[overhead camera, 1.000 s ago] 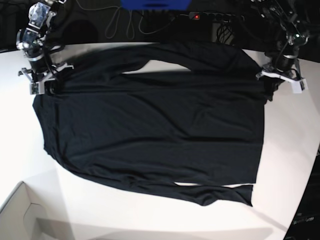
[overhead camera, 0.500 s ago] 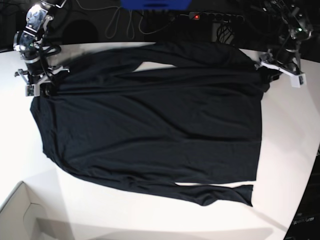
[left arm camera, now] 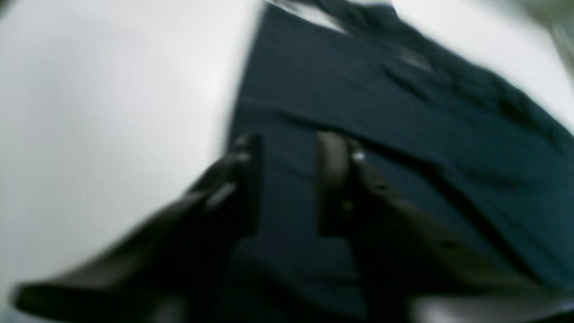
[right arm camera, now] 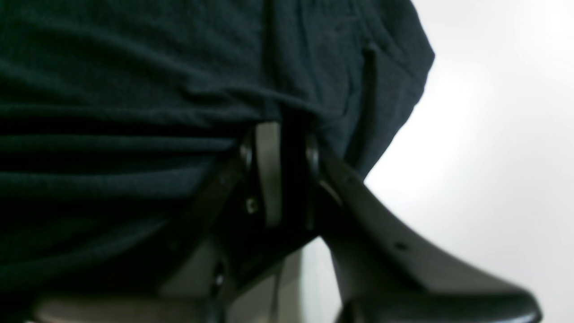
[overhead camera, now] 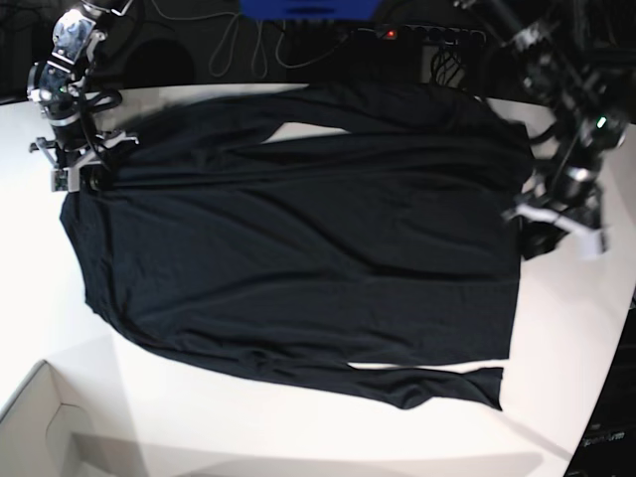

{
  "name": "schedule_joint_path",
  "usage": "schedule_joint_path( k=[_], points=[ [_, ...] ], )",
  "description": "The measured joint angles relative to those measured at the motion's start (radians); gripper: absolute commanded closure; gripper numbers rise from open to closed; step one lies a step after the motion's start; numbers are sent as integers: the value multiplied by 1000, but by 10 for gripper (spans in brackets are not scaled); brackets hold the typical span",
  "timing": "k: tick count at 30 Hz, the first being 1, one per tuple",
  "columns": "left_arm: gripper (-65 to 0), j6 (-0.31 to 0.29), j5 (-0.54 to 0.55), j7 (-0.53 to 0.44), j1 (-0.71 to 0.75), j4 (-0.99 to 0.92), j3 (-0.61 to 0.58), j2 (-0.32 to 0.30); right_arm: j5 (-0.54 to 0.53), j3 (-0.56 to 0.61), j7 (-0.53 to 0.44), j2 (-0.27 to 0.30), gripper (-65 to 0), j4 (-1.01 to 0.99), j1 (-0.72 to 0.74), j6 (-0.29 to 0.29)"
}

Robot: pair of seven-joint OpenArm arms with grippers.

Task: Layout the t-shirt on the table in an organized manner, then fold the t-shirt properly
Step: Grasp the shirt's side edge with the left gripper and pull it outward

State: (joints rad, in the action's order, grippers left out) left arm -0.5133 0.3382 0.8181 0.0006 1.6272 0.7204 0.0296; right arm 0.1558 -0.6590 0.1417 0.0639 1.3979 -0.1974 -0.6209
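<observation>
Now we see the plain black soft-fabric t-shirt (overhead camera: 298,238) spread on the smooth white table (overhead camera: 556,338).
Its long axis runs left-right; our right hand (right arm camera: 287,148) pinches its edge, our left hand (left arm camera: 287,179) hovers, fingers apart.

Black t-shirt (overhead camera: 298,248) spread flat, sleeves out, on white table (overhead camera: 298,427)

Bright even light, left wrist view motion-blurred, white glare
</observation>
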Motion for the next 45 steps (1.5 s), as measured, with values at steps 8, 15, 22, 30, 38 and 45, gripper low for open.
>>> schedule_joint_path(
  k=[8, 15, 22, 30, 38, 45],
  points=[
    [0, 10, -200, -48, -160, -359, -18, -8, 0, 0, 0, 0, -85, 1, 0, 0],
    [-1, 7, -241, -294, -187, -519, -23, -31, 0, 0, 0, 0, -85, 1, 0, 0],
    [-1, -15, -259, -494, -344, -850, -25, -144, 0, 0, -1, 0, -85, 1, -1, 0],
    [-1, 4, -305, -583, -488, -1054, -25, -193, -2, -1, -15, -27, -85, 5, -10, 11],
    [-1, 19, -304, -594, -580, -1055, -119, -200, 0, 1, -5, -63, -85, 48, -36, 15],
    [-1, 17, -275, -430, -567, -897, -126, -178, 35, 9, 52, -87, -85, 154, -39, 11]
  ],
)
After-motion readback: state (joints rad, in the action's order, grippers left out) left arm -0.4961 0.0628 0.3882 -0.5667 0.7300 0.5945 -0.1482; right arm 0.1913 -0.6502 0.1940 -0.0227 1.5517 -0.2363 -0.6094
